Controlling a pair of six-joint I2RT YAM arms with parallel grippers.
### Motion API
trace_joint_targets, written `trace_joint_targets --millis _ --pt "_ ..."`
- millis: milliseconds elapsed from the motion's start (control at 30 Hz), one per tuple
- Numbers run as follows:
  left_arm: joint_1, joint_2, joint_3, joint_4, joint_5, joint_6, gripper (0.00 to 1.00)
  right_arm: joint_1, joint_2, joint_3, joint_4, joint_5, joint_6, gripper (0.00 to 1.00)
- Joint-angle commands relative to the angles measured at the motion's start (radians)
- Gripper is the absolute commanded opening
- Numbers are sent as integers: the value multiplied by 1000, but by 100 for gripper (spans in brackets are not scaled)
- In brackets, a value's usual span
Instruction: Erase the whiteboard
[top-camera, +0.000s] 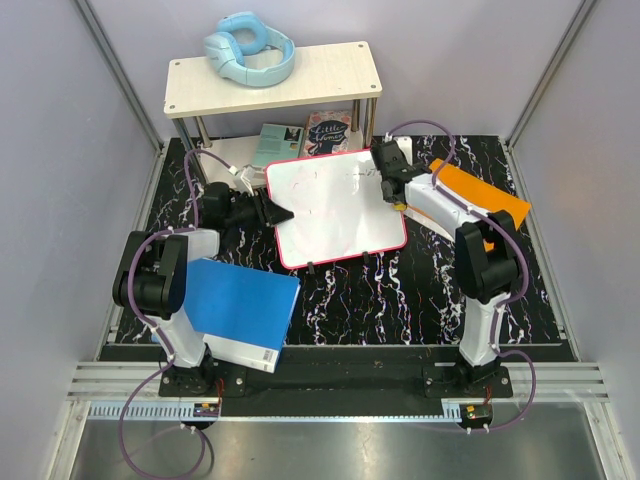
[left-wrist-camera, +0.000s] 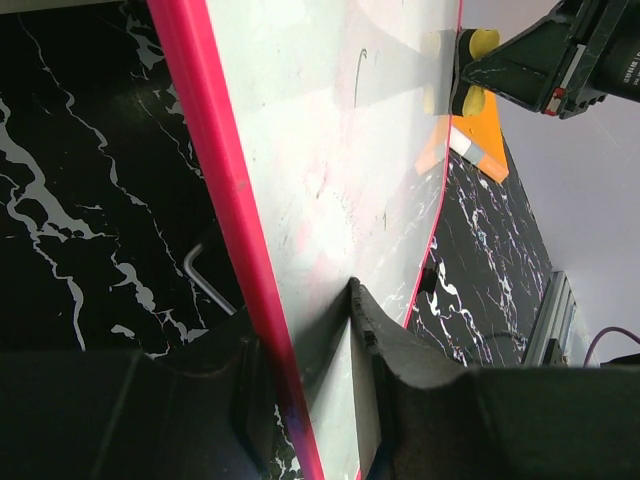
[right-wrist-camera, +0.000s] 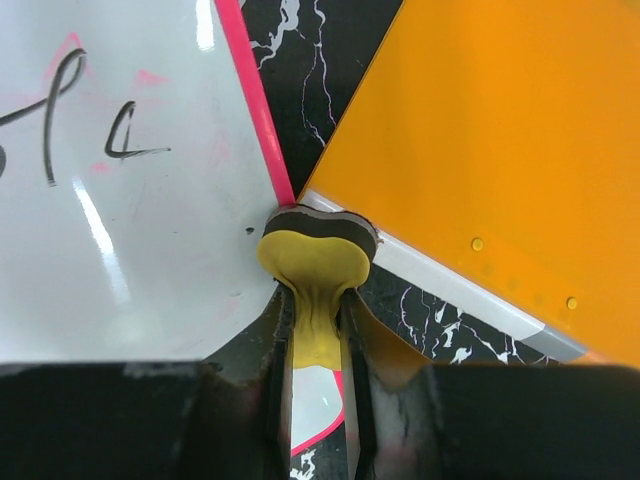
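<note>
I see a black marbled table (top-camera: 400, 295) between grey walls (top-camera: 60, 120), shelf (top-camera: 330, 80) at top centre. Left gripper (top-camera: 280, 212) clamps the whiteboard (top-camera: 335, 210) rim; right gripper (top-camera: 390, 190) pinches a yellow eraser (right-wrist-camera: 318, 255).

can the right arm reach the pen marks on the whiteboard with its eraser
Probably yes. The right gripper pinches the yellow eraser at the edge of the whiteboard, and the pen marks lie just inward on bare board, nothing between. The left gripper clamps the opposite edge.

Pink-rimmed white whiteboard (top-camera: 335, 215), yellow eraser (right-wrist-camera: 315, 255)
</note>
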Motion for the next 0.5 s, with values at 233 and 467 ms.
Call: trace_joint_targets --millis 233,467 --pt "3 27 -17 -78 -88 139 0 -10 131 268 1 62 -47 0" --pt "1 27 -15 -78 -87 139 0 -25 185 355 -13 42 -70 0"
